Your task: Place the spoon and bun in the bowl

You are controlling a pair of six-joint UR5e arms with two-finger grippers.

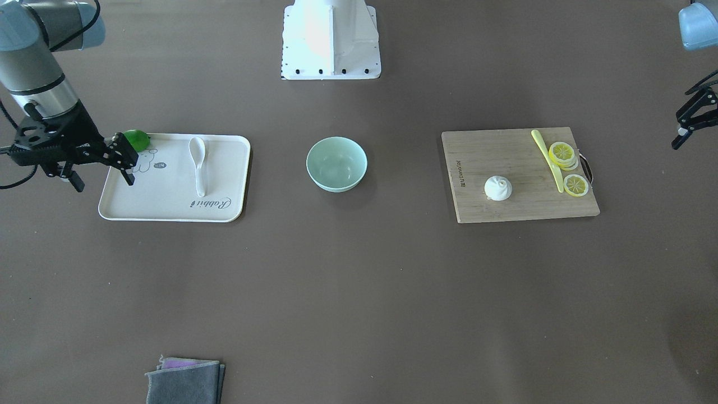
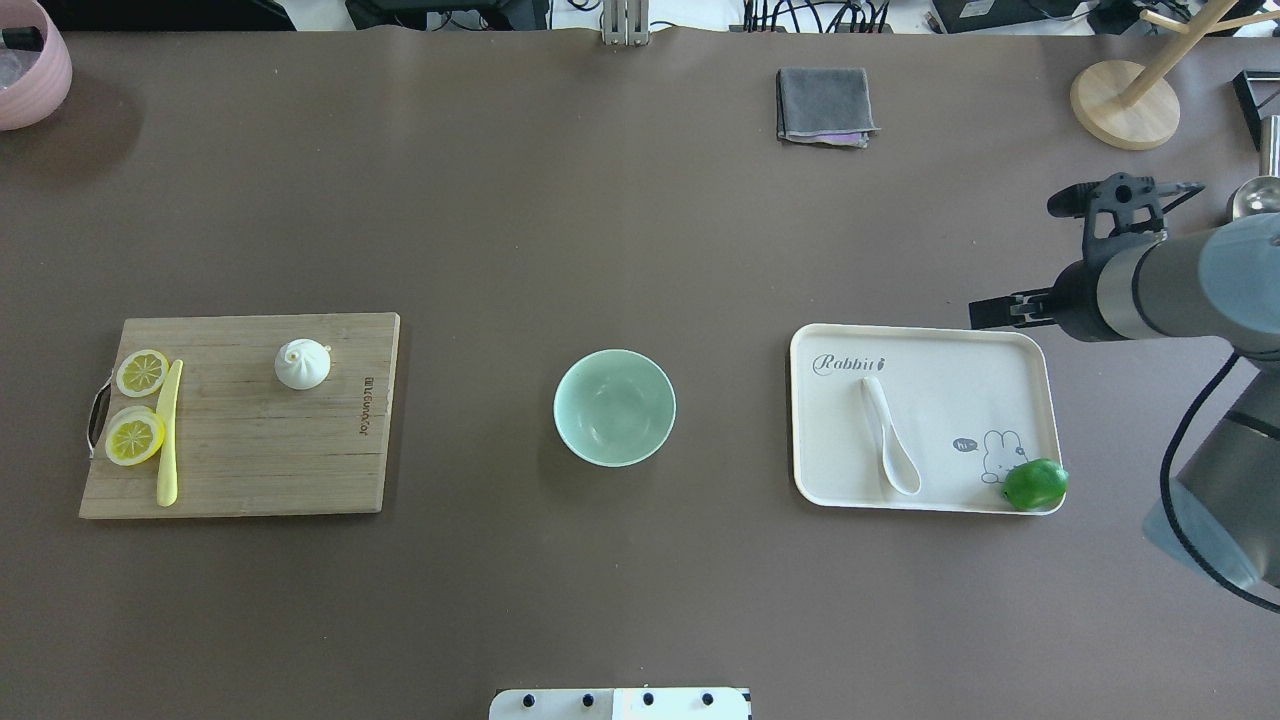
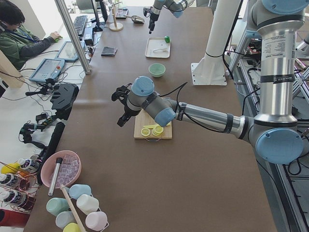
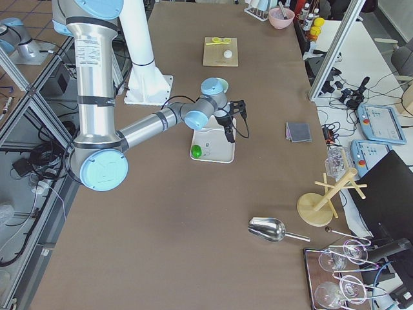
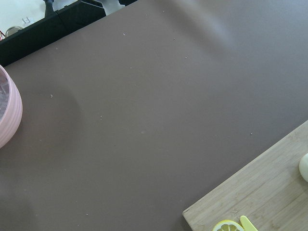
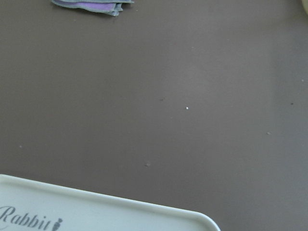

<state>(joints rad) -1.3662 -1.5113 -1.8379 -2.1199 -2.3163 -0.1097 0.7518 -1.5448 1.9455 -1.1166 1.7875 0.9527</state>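
The white spoon point(image 1: 197, 163) point(image 2: 888, 440) lies on a cream tray point(image 1: 168, 202) point(image 2: 950, 370). The white pleated bun point(image 1: 498, 188) point(image 2: 302, 364) sits on a wooden cutting board point(image 1: 505, 151) point(image 2: 260, 450). The empty mint-green bowl point(image 1: 336, 164) point(image 2: 614, 407) stands between tray and board. My right gripper point(image 1: 105, 180) is open and empty, above the tray's outer edge, well apart from the spoon. My left gripper point(image 1: 691, 119) point(image 3: 120, 107) is open and empty, raised beyond the board's outer end, away from the bun.
A green lime point(image 2: 1035, 484) sits on the tray's corner. Lemon slices point(image 2: 140, 372) and a yellow-green knife point(image 2: 168, 440) lie on the board. A folded grey cloth point(image 2: 825, 105), a wooden stand point(image 2: 1125, 100) and a pink bowl point(image 2: 30, 65) are at the far edge.
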